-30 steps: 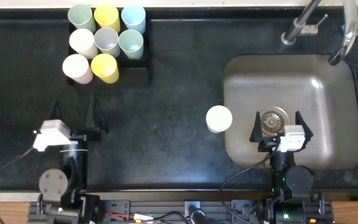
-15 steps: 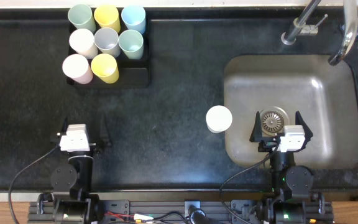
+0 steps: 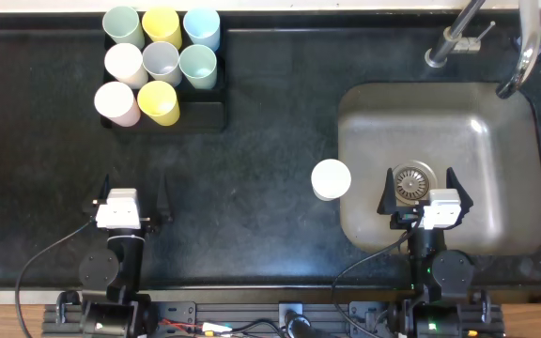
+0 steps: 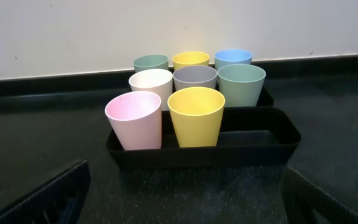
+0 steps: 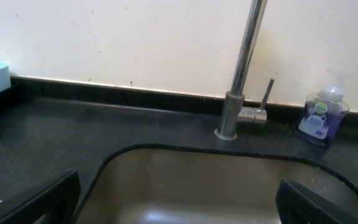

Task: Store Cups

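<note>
**Left arm** **and right arm**. Black jointed bodies with round grey joint housings. Each wrist carries a white, boxy camera block. The left gripper and right gripper each bear two black tapered fingers. A thin black cable loops from each arm, and a small green light marks the right base.

Matt plastic cups; brushed steel sink.

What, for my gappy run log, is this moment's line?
tray: eight cups, one slot free | white cup: on counter by sink | left gripper: open, facing tray | right gripper: open, over sink
</note>
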